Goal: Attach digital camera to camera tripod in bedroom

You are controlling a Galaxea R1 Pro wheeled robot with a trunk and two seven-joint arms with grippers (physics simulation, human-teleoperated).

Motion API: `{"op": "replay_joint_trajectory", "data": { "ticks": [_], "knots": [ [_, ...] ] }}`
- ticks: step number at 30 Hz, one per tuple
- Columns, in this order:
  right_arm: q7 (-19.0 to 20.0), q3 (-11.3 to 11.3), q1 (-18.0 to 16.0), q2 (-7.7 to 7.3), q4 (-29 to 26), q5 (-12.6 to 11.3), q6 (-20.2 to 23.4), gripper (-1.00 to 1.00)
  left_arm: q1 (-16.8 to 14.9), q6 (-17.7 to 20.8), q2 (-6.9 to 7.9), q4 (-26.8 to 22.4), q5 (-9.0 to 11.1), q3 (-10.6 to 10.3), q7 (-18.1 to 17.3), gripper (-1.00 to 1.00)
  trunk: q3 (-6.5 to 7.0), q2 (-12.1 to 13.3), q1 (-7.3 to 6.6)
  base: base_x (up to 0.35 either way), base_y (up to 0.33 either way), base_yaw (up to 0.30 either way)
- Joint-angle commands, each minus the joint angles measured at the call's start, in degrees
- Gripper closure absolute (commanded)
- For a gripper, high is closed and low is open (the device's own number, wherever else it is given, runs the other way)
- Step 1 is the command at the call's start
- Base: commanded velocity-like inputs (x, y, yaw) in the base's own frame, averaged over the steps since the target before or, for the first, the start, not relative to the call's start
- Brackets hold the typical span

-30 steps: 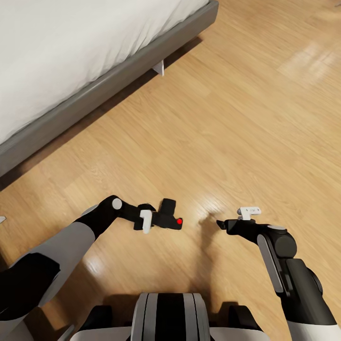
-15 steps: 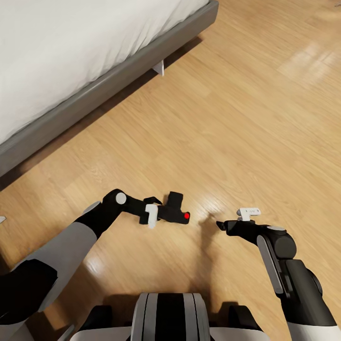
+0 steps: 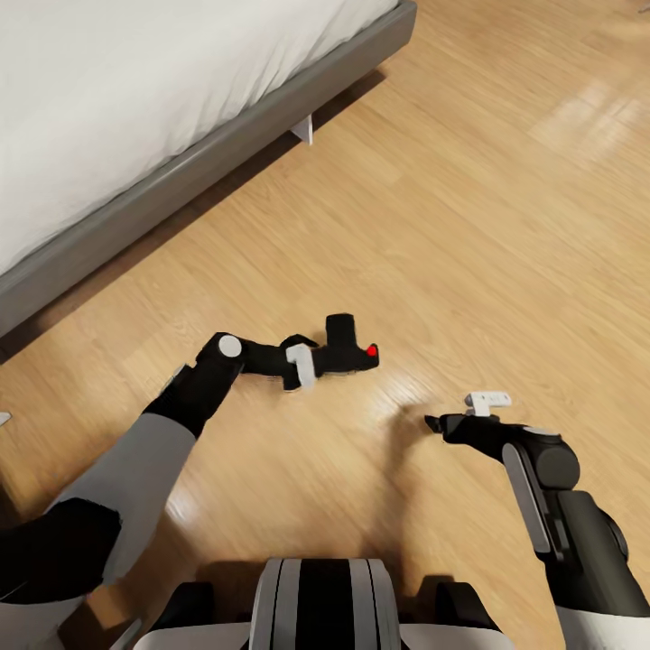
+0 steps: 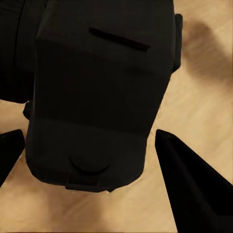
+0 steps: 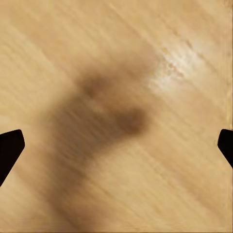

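Two grippers over bare floor. Left gripper (image 3: 348, 357) is clamped on the digital camera (image 3: 350, 350), red button up, carried clear of the wood plank floor (image 3: 469, 226); in the left wrist view the camera body (image 4: 99, 92) sits between the fingertips (image 4: 191, 179). Right gripper (image 3: 436, 422) empty, fingertips (image 5: 9, 148) spread wide. Grey-framed bed (image 3: 208, 153) beyond, to the left. No tripod in sight. Judged step: transport. Next calls for locating the tripod and approaching it.
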Motion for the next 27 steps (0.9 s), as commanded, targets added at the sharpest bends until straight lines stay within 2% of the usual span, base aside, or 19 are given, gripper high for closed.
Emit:
{"op": "replay_joint_trajectory", "data": {
  "ticks": [1, 3, 4, 6, 8, 10, 11, 14, 21, 24, 27],
  "knots": [
    [-0.1, -0.8, 0.0, -0.20, 0.0, -0.5, 0.2, -1.00, 0.0, 0.0, -0.29, -0.2, 0.5, 1.5, 0.0, 1.00, -0.03, 0.0, -0.01, 0.000, 0.000, 0.000],
    [0.0, -1.9, -0.1, -0.77, 0.0, -0.5, 0.2, -1.00, 0.1, 0.2, -0.95, -0.4, 2.9, 4.7, 0.5, 1.00, -0.03, 0.0, -0.01, 0.000, 0.000, 0.000],
    [0.1, -2.7, -0.1, -1.56, 0.0, -0.5, 0.1, -1.00, 0.4, 0.6, -1.67, -0.5, 6.4, 8.4, 1.3, 1.00, -0.03, 0.0, -0.01, 0.000, 0.000, 0.000],
    [0.1, -3.3, -0.1, -2.46, 0.0, -0.5, -0.1, -1.00, 0.8, 1.8, -2.21, -0.6, 11.0, 11.9, 1.6, 1.00, -0.03, 0.0, -0.01, 0.000, 0.000, 0.000],
    [0.2, -3.7, -0.1, -3.36, 0.0, -0.5, -0.9, -1.00, 1.3, 4.3, -2.52, -0.8, 16.0, 14.5, 1.7, 1.00, -0.03, 0.0, -0.01, 0.000, 0.000, 0.000],
    [0.2, -3.9, -0.1, -4.11, 0.0, -0.5, -2.2, -1.00, 1.9, 7.9, -2.67, -1.3, 20.7, 16.3, 2.0, 1.00, -0.03, 0.0, -0.01, 0.000, 0.000, 0.000],
    [0.2, -3.9, -0.1, -4.11, 0.0, -0.5, -2.2, -1.00, 1.9, 7.9, -2.67, -1.3, 20.7, 16.3, 2.0, 1.00, -0.03, 0.0, -0.01, 0.000, 0.000, 0.000],
    [0.2, -4.5, -0.1, -4.79, 0.0, -0.5, -3.5, -1.00, 2.8, 14.1, -2.65, -2.9, 25.8, 17.6, 2.0, 1.00, -0.03, 0.0, -0.01, 0.000, 0.000, 0.000],
    [0.5, -8.7, -0.5, -5.37, -0.1, -0.6, -4.4, -1.00, 8.0, 27.5, -3.22, -10.9, 31.9, 19.0, 4.7, 1.00, -0.03, 0.0, -0.01, 0.000, 0.000, 0.000],
    [1.3, -9.9, -0.6, -5.48, -0.1, -0.8, -4.5, -1.00, 9.1, 32.2, -3.40, -13.6, 34.7, 19.0, 5.5, 1.00, -0.03, 0.0, -0.01, 0.000, 0.000, 0.000],
    [2.7, -11.8, -0.7, -5.51, -0.1, -0.9, -4.6, -1.00, 9.7, 36.5, -3.82, -15.7, 36.4, 17.7, 6.3, 1.00, -0.03, 0.0, -0.01, 0.000, 0.000, 0.000]
  ]
}}
